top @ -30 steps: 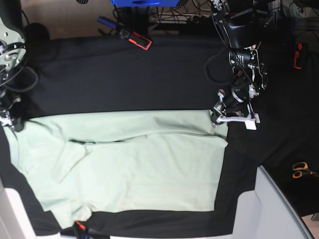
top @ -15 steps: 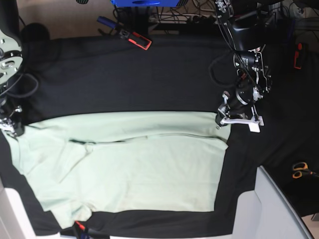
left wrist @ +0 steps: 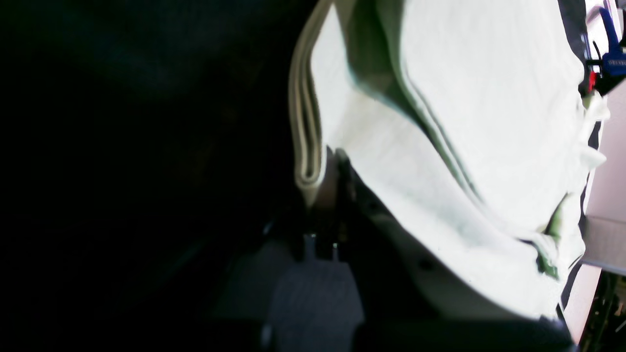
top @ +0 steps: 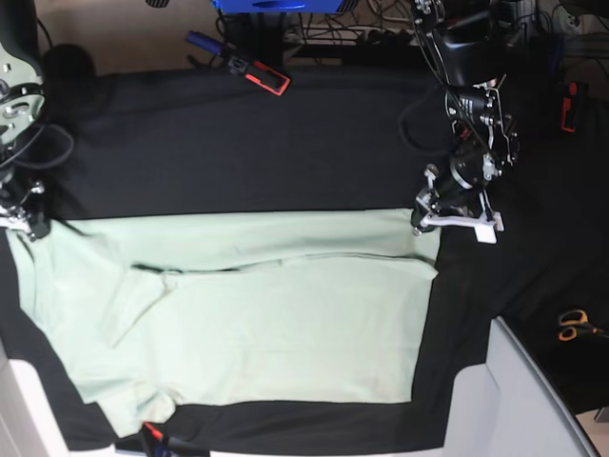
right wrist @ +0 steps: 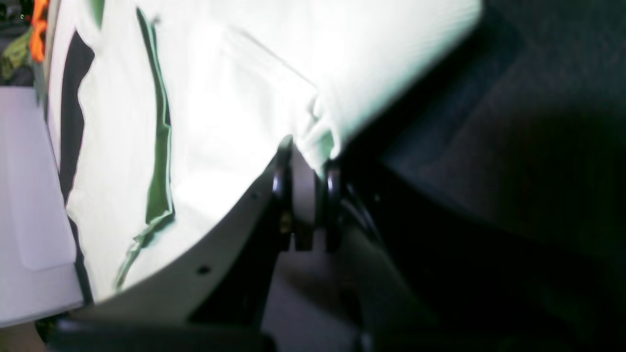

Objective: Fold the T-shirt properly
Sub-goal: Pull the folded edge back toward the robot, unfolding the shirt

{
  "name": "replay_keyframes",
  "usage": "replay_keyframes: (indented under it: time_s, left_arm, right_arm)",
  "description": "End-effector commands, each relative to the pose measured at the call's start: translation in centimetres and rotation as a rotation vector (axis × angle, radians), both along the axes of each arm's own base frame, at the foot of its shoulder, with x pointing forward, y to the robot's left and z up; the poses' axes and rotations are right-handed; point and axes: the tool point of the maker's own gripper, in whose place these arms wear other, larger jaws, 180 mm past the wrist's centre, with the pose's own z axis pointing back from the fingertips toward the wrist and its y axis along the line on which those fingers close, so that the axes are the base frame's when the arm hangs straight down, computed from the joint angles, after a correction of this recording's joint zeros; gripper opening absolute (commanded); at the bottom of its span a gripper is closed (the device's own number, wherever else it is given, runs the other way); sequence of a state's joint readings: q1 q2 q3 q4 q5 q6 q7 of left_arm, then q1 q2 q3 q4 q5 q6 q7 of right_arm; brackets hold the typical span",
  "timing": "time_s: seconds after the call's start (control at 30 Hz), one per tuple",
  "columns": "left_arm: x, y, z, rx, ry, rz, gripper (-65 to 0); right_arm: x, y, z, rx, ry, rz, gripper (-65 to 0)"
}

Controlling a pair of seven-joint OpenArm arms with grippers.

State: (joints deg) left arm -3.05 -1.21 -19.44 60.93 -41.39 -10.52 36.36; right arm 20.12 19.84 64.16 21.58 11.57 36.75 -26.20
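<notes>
The mint-green T-shirt [top: 238, 305] lies across the near half of the black-clothed surface [top: 238, 143]. Left pincer [top: 425, 221] and right pincer [top: 21, 227] each pinch a far corner, likely stretching that edge taut for folding.

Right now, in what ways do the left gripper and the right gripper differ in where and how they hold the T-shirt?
The left gripper pinches the T-shirt at its far corner on the base view's right; the right gripper pinches the far corner on that view's left. The left grips a layered hem edge, the right a bunched bit of cloth. Both are shut on the shirt, low over the black tablecloth.
</notes>
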Motion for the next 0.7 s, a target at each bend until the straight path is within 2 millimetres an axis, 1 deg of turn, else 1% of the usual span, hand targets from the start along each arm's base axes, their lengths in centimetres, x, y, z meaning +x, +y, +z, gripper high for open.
replay_keyframes:
  time_s: [0.0,0.17,0.27,0.4,0.5,0.53,0.6,0.63,0.67]
  left_arm:
    - [0.3,0.8,0.8,0.023,-0.024,0.006,-65.0]
    - [-1.0,1.4,1.4,0.057,-0.032,0.003,-65.0]
    - [-2.0,1.8,1.0,0.067,-0.016,0.002,-65.0]
    - [-3.1,1.9,0.4,0.073,0.008,-0.002,-65.0]
    - [-3.3,2.4,0.4,0.086,0.013,-0.003,-65.0]
    - [-3.4,2.4,0.3,0.086,0.016,-0.003,-65.0]
    - [-4.3,2.5,-0.1,0.089,0.031,-0.004,-65.0]
    - [-4.5,2.6,0.0,0.093,0.031,-0.006,-65.0]
    - [-4.4,2.6,0.3,0.1,0.022,-0.009,-65.0]
  right_arm:
    - [0.7,-1.7,1.5,-0.034,-0.04,-0.015,-64.9]
    - [-1.0,-1.7,0.4,-0.034,-0.009,-0.013,-64.9]
    - [-1.7,-1.4,0.2,-0.034,-0.015,0.013,-64.9]
    - [-3.1,-1.4,-0.5,-0.04,0.017,0.02,-64.9]
    - [-4.2,-2.6,-0.1,-0.093,0.039,0.035,-64.9]
    - [-4.5,-2.8,0.0,-0.106,0.048,0.044,-64.9]
    - [-4.8,-3.0,0.5,-0.137,0.061,0.063,-64.9]
    - [-5.2,-3.6,0.9,-0.162,0.073,0.073,-64.9]
    - [-5.4,-3.5,1.0,-0.171,0.084,0.085,-64.9]
